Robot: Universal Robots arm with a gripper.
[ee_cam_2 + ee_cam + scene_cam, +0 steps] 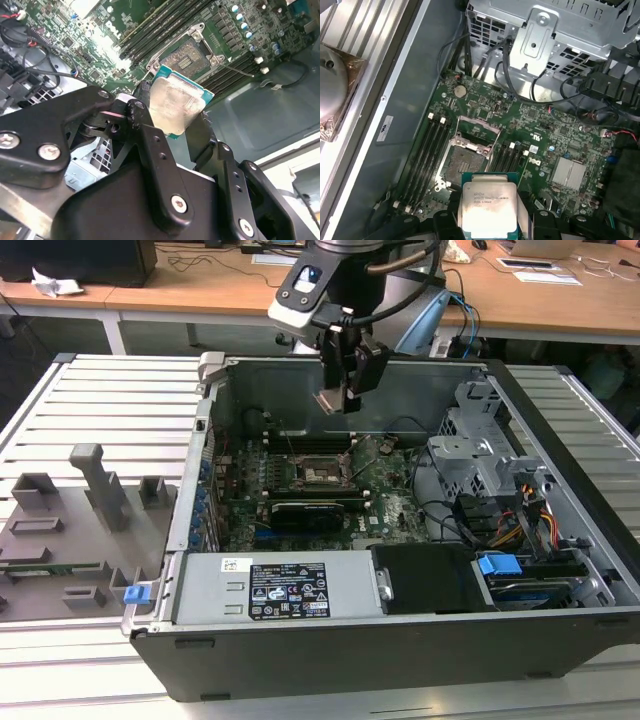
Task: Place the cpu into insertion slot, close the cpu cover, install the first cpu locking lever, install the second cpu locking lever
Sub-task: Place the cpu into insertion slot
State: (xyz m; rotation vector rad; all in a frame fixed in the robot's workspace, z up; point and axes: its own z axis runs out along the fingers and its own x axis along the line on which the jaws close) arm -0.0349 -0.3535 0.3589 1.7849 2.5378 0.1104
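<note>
In the exterior view, the black gripper [345,392] hangs over the open dark-grey computer case [560,640], fingers clamped on the small square silvery cpu [330,400]. In the second wrist view, the cpu [175,107] is held apart from the square black, silver-rimmed insertion slot [187,55]. In the first wrist view, the thin metal-frame cpu cover [477,125] appears swung open.

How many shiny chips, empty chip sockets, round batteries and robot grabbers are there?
cpu, held in the end effector: 1
insertion slot, with no chip in it: 1
round coin battery: 1
end effector: 1
Total: 4
</note>
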